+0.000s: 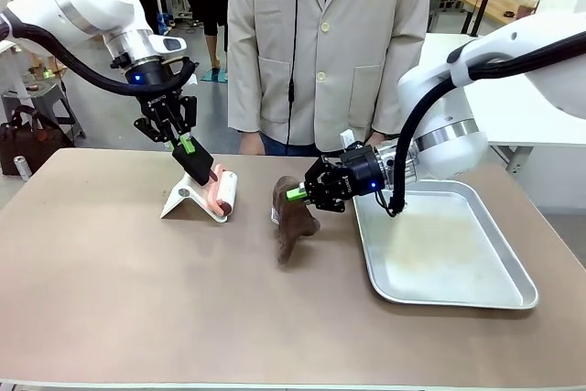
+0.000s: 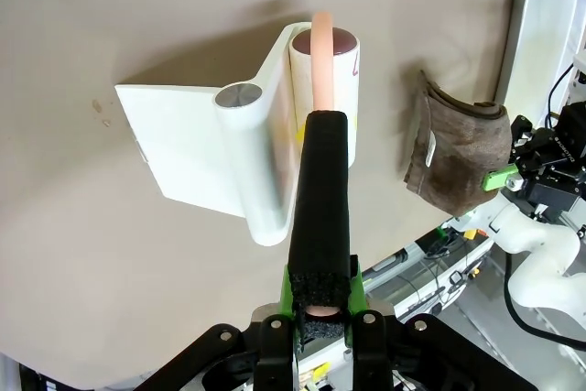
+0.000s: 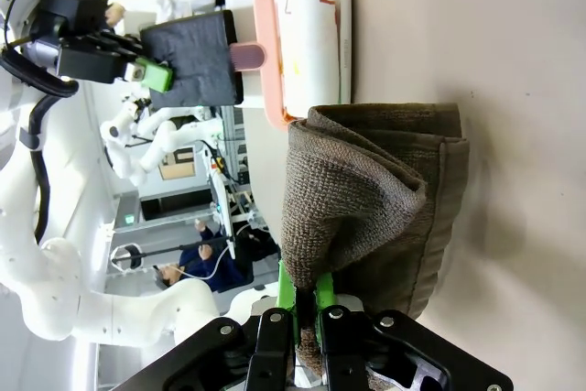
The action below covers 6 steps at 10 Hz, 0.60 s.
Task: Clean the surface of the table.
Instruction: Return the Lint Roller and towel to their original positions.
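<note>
On the brownish table [image 1: 128,299] a lint roller [image 1: 222,193] with a pink frame and white roll rests in a white stand [image 1: 186,199]. My left gripper [image 1: 188,146] is shut on the roller's black foam handle [image 2: 320,190], which slants up from the roll [image 2: 325,66]. At mid-table my right gripper [image 1: 298,193] is shut on the upper edge of a brown cloth [image 1: 293,219]. The cloth [image 3: 366,180] hangs from the fingers and its lower end touches the table, just right of the roller [image 3: 311,43].
A shallow silver tray [image 1: 458,263] lies at the right, under my right arm. A person in a beige jacket [image 1: 330,43] stands at the far edge, hands low by the table. Small specks [image 2: 96,109] mark the tabletop beside the stand.
</note>
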Tool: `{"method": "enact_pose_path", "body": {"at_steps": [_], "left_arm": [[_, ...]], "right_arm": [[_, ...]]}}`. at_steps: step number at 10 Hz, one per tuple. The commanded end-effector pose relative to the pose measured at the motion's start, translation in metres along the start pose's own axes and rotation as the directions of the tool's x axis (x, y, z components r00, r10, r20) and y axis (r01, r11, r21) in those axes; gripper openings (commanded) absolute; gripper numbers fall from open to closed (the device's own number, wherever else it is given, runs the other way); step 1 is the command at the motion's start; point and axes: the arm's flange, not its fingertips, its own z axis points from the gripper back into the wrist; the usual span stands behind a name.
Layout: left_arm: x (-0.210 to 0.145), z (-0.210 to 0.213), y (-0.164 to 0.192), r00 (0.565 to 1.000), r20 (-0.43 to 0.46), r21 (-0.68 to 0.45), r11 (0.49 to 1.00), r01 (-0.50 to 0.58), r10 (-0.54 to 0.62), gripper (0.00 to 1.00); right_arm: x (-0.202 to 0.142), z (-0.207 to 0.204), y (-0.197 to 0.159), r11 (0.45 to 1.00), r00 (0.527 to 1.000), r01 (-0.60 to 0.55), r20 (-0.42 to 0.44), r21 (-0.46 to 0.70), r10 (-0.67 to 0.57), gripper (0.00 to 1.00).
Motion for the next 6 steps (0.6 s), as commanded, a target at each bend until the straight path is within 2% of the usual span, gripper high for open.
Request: {"method": "enact_pose_path", "body": {"at_steps": [1, 6], "left_arm": [[0.0064, 0.0052, 0.0085, 0.999, -0.001, 0.033, 0.999, -0.036, 0.036, 0.22], [0.0042, 0.0019, 0.0143, 1.0, 0.008, 0.006, 1.0, -0.02, 0.02, 0.22]], "right_arm": [[0.0024, -0.0019, 0.0021, 1.0, 1.0, 0.007, 0.008, 0.021, -0.007, 0.09], [0.0003, -0.0003, 0.0002, 1.0, 1.0, 0.001, 0.016, 0.027, -0.001, 0.09]]}}
